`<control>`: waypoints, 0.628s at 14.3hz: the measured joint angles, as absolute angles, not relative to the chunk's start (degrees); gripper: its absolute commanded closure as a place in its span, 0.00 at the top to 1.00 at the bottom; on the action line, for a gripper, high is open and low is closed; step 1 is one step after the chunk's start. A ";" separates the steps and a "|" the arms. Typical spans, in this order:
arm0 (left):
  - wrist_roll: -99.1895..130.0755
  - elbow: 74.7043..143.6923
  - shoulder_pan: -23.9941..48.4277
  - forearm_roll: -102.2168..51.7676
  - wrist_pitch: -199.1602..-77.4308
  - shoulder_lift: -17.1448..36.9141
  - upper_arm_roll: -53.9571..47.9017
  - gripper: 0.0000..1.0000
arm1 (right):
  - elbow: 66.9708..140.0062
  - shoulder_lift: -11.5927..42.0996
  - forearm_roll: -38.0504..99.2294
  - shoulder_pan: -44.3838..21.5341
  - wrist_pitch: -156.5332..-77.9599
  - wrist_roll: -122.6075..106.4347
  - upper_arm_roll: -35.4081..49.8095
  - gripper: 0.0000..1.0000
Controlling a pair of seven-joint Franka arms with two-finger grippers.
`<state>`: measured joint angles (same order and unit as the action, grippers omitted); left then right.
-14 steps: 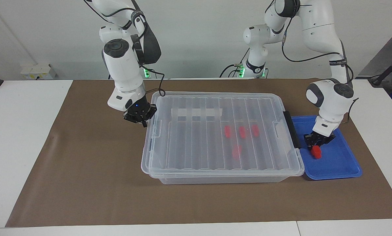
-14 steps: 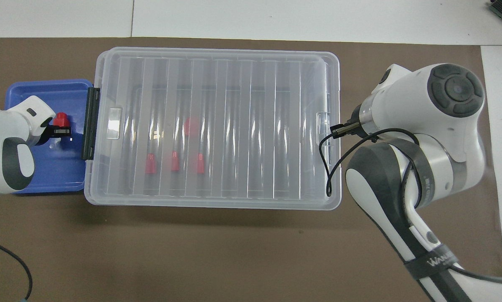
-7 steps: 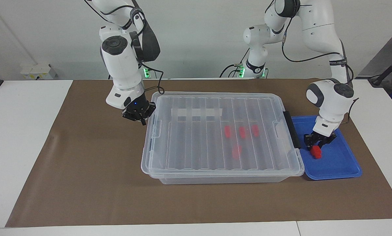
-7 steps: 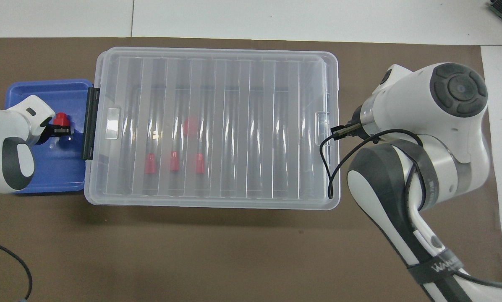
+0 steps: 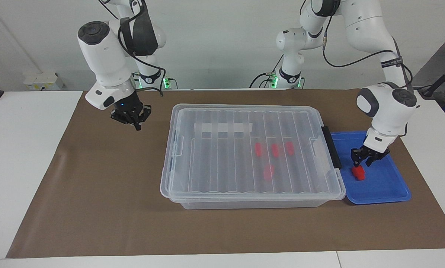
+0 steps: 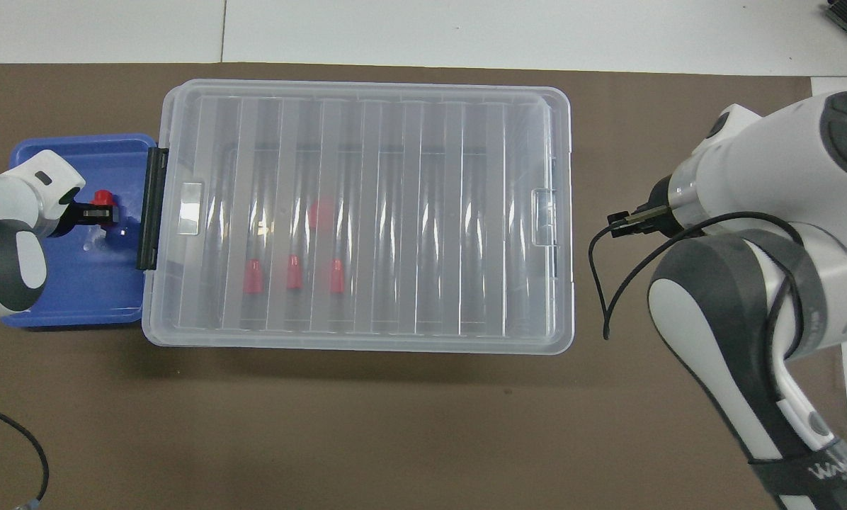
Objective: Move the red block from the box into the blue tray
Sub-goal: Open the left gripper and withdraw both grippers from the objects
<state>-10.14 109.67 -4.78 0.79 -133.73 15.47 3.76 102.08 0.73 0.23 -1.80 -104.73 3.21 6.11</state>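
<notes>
The red block (image 5: 359, 173) (image 6: 100, 197) lies on the floor of the blue tray (image 5: 388, 188) (image 6: 76, 290), near the tray's edge next to the box. My left gripper (image 5: 361, 163) (image 6: 105, 214) hangs just above the block with its fingers open and nothing between them. The box (image 5: 215, 163) (image 6: 423, 212) stands in the middle of the mat with its ribbed clear lid shut. Several more red blocks (image 5: 275, 149) (image 6: 293, 273) show through the lid. My right gripper (image 5: 135, 124) (image 6: 618, 227) is shut and empty over the mat, beside the box's unlatched end.
A brown mat (image 5: 107, 193) covers the table under the box and tray. The box's black latch (image 5: 330, 147) faces the tray. A white reflection shows on the lid. A black cable (image 6: 600, 283) hangs from the right arm's wrist.
My left gripper has opened, risen a little and left the red block in the tray. My right arm has drawn up and away from the box's end.
</notes>
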 measured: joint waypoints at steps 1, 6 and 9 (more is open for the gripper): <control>-10.14 107.93 -4.78 0.78 -129.10 14.04 3.76 0.51 | 102.04 0.05 0.23 -0.91 -103.55 3.72 6.10 0.92; -10.14 98.69 -4.77 0.76 -110.29 8.13 3.68 0.56 | 99.75 -2.90 0.24 4.06 -99.02 4.28 5.72 0.99; -10.14 96.76 -4.75 0.72 -105.63 4.62 3.23 0.84 | 95.89 -3.06 0.21 5.35 -94.39 4.95 5.61 0.99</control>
<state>-10.14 96.76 -4.75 0.72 -105.63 4.62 3.23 95.89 -3.06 0.21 5.35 -94.39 4.95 5.61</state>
